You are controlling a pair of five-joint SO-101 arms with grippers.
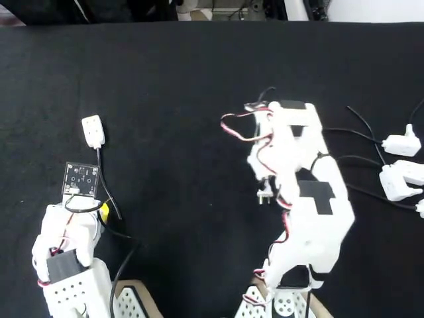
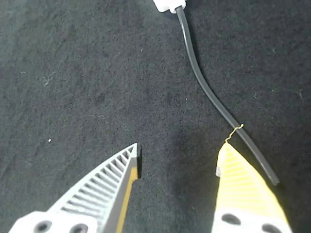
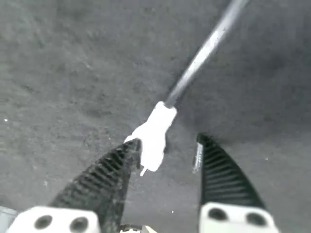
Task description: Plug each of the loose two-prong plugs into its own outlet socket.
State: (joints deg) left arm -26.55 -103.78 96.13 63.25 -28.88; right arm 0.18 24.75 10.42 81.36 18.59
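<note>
Plug [image 3: 155,133] leans on one side of the open right hand [image 3: 167,141]; the left hand [image 2: 180,145], also open, points downward.

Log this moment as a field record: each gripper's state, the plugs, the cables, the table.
left gripper: open, low over the black table
black cable: runs past the left gripper's yellow finger, ends in a white block
right gripper: open
white plug: between the right gripper's fingers, close to one, not clamped
plug's cable: leads away from the white plug
white cabled pieces: at the table's right edge in the high view; plug or socket, cannot tell
</note>
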